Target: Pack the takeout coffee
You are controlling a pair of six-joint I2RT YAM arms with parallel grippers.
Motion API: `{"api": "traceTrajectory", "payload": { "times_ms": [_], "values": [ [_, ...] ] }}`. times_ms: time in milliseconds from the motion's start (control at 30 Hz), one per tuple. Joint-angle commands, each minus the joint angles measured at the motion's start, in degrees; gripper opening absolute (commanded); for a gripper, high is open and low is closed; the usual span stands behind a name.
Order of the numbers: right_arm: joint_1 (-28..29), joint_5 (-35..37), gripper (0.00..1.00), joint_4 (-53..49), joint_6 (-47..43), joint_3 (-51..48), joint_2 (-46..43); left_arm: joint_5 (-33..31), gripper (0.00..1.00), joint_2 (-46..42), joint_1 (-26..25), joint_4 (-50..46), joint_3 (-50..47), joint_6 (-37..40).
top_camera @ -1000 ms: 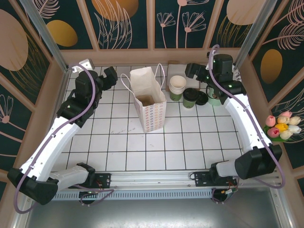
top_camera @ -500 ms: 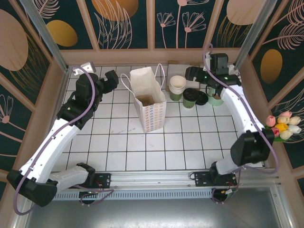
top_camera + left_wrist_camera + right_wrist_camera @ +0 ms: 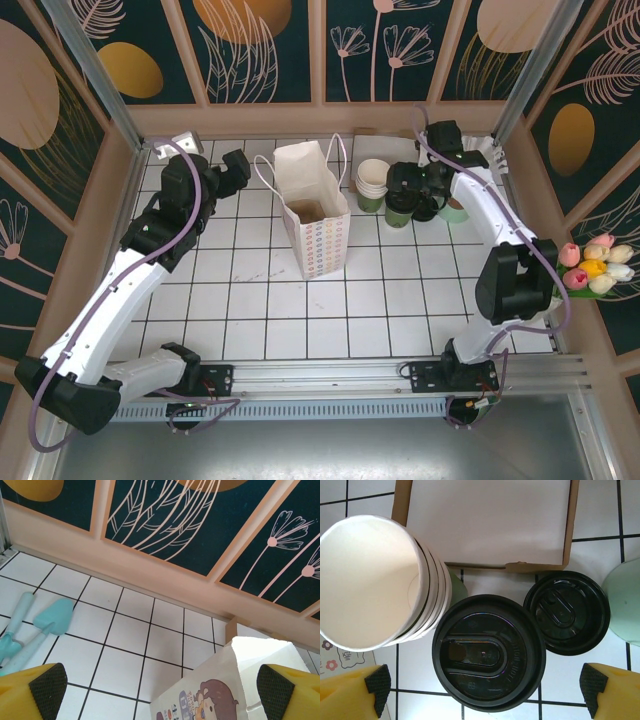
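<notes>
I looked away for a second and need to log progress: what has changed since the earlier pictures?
The right gripper came down and now hangs, jaws open, above the takeout coffee, not gripping it. The left gripper hardly moved; the white paper bag, cup stack and loose lid stayed put.

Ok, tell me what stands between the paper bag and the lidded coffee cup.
The stack of lidless cups stands between the white paper bag and the takeout coffee, right beside the coffee. The top view shows this.
</notes>
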Motion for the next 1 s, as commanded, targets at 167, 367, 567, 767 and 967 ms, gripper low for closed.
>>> {"api": "traceTrajectory", "payload": {
  "times_ms": [167, 367, 567, 767, 967],
  "values": [
    [-0.6, -0.9, 0.99, -2.7, -2.4, -0.3, 2.8, -0.1, 0.99, 0.2, 0.2, -1.1, -0.9, 0.2],
    [-1.0, -2.2, 0.99, -2.4, -3.6, -1.0, 4.1, -0.2, 0.99, 0.2, 0.2, -1.3, -1.2, 0.3],
    [-1.4, -5.0, 0.99, -1.8, -3.9, -1.0, 5.4, -0.6, 0.99, -0.1, 0.2, -1.5, -1.5, 0.3],
    [-1.4, -5.9, 0.99, -1.5, -3.9, -1.0, 6.7, -0.2, 0.99, 0.1, 0.3, -1.4, -1.6, 0.5],
    [-1.4, -5.1, 0.99, -0.9, -3.3, -1.2, 7.8, -0.1, 0.99, 0.6, 0.2, -1.4, -1.5, 0.6]
  ]
}}
